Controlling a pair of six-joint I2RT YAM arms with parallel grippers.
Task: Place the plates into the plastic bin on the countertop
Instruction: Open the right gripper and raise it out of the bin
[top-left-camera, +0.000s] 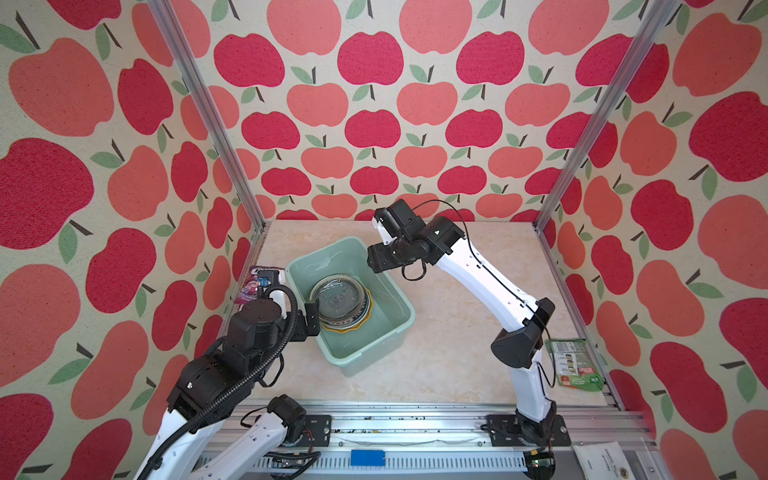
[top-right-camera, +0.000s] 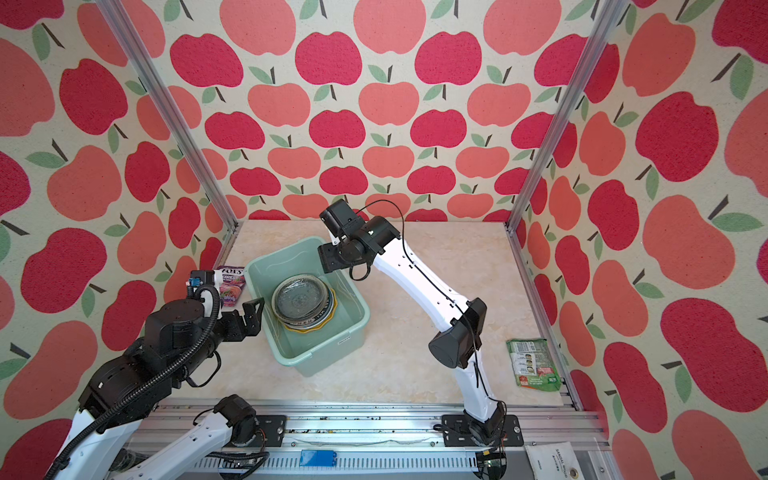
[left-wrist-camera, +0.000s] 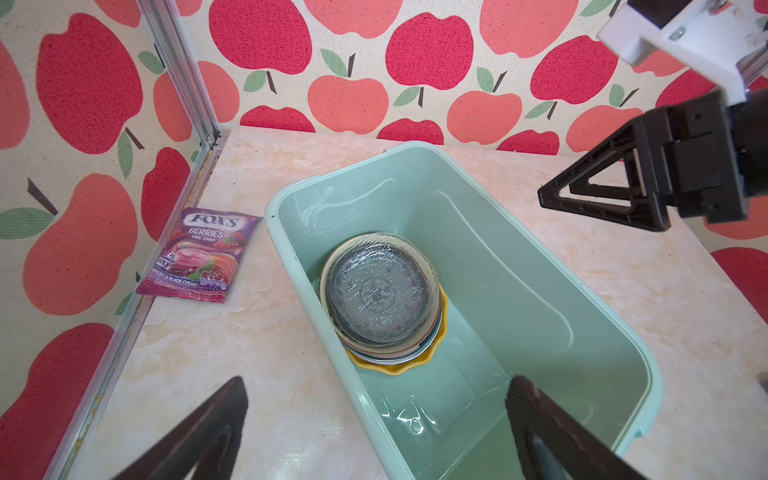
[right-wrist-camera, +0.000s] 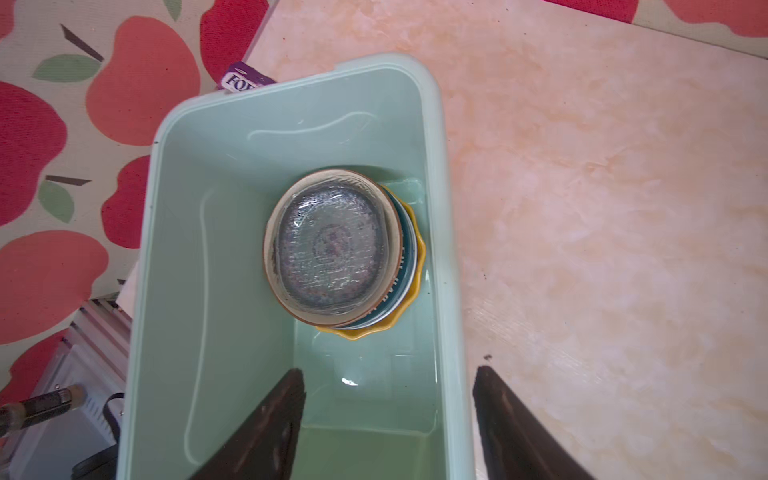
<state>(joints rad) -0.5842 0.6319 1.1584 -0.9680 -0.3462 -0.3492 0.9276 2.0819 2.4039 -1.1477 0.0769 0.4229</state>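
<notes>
Lying in plastic bin (top-left-camera: 386, 286): plates (top-left-camera: 338, 301)

Under the top glass plate (right-wrist-camera: 332, 245) we see only slivers of rim from the plates (left-wrist-camera: 397, 368) below, so we cannot count them. In a top view the left arm (top-left-camera: 257, 328) half hides the purple candy packet (top-left-camera: 245, 291). The small label (top-left-camera: 388, 340) on the plastic bin (top-left-camera: 353, 361) is unreadable. In both wrist views the jaws run off the edge, blurred.
</notes>
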